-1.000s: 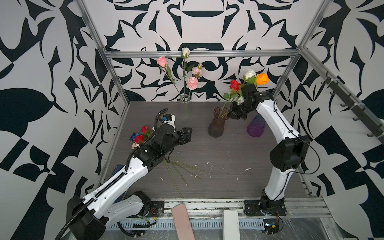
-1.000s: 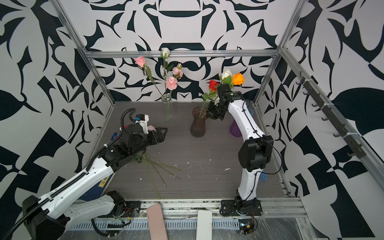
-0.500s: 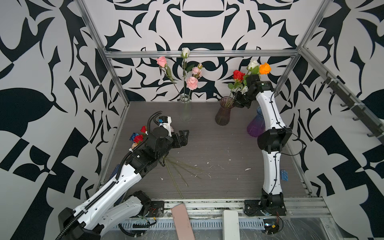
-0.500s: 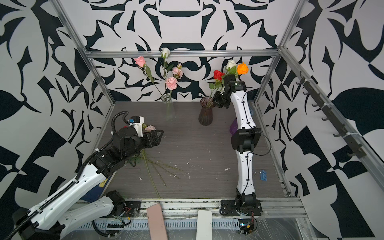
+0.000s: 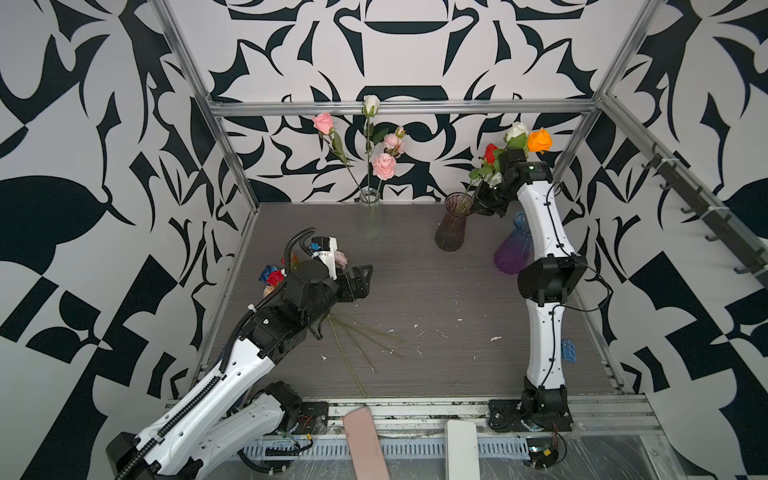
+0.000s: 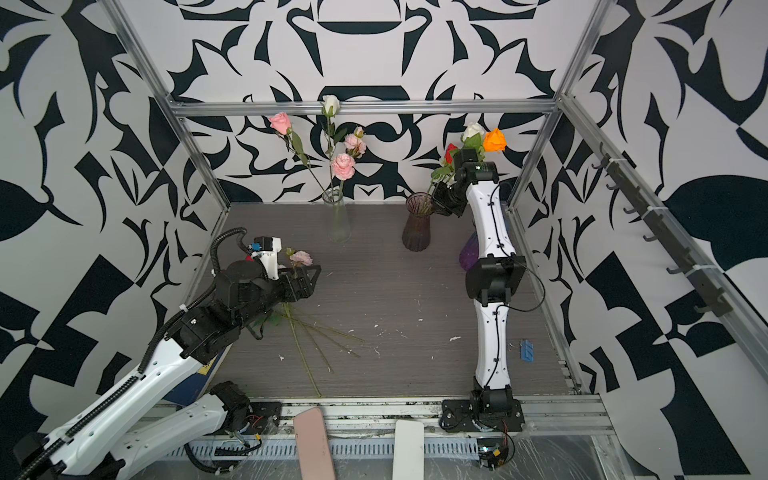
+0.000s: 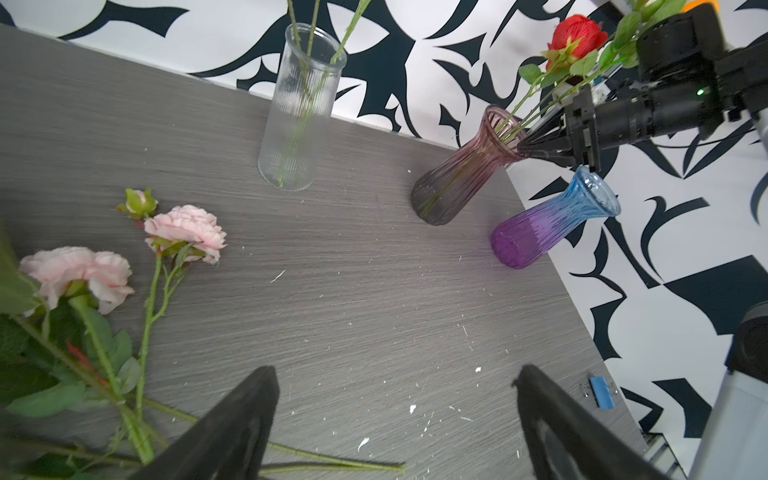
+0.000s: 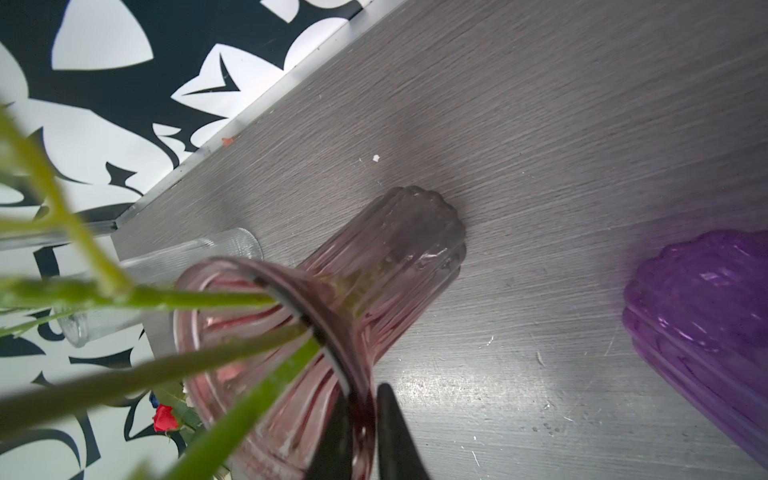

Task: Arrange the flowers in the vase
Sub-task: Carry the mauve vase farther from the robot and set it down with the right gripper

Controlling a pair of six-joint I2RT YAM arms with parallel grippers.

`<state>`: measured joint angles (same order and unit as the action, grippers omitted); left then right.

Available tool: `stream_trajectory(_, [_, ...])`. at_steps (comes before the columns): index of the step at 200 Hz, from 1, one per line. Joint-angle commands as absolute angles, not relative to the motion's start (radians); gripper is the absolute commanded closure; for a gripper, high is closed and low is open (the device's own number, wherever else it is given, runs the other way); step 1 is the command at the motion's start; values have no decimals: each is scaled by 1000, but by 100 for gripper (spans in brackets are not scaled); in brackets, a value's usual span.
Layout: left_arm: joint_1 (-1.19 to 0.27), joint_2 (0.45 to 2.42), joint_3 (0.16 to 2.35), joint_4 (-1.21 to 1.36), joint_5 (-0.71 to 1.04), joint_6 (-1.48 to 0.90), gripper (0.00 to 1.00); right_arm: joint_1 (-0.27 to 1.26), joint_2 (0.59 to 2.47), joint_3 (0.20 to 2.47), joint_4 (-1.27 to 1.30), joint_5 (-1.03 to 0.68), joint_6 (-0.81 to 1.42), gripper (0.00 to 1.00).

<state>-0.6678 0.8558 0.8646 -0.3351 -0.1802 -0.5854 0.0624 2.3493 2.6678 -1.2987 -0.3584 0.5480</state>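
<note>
Right wrist view, at right claw (image 8: 363,401): narrowly parted astride rim of pink vase (image 8: 395,257); cannot tell whether clamped on glass. Inside vase, three flowers (image 8: 208,299) by their stems. At left claw (image 7: 397,370): spread wide, empty, above counter (image 7: 374,291), beside loose pink blooms (image 7: 185,228) lying flat.

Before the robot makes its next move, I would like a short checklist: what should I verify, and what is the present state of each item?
1. Left gripper open and empty: ok.
2. Pink flowers lying loose on the table near it: ok.
3. Mauve vase standing on its base: ok.
4. Three stems inside the mauve vase: ok.
5. Right gripper free of the vase rim: not ok; one jaw stands on each side of the rim.
6. Blue-purple vase clear of the right arm: cannot tell; the arm hides part of it.
</note>
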Motion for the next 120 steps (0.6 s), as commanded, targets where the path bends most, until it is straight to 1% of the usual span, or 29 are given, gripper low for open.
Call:
stream_trajectory(1, [-663,852,857,-355,-185,-575,6,57,2279,2705,-1247,-381,548,71])
stream_trajectory(8, [-663,855,859,-352,-182,-571,6,56,2274,2704,-1246,-384,546,68])
stream_trajectory(19, [-663,859,862,-348,-179,-567,6,55,2264,2696,-1241,-389,542,67])
stream_trajectory(75, [-660,886,865,-324,-175,-572,6,49,2186,2626,-1235,-412,524,65])
stream_trajectory(98, [-660,901,860,-305,-173,-589,6,50,2112,2506,-1233,-414,499,65])
stream_trajectory(120, [-660,916,845,-278,-166,-622,7,39,1990,2347,-1196,-411,485,65])
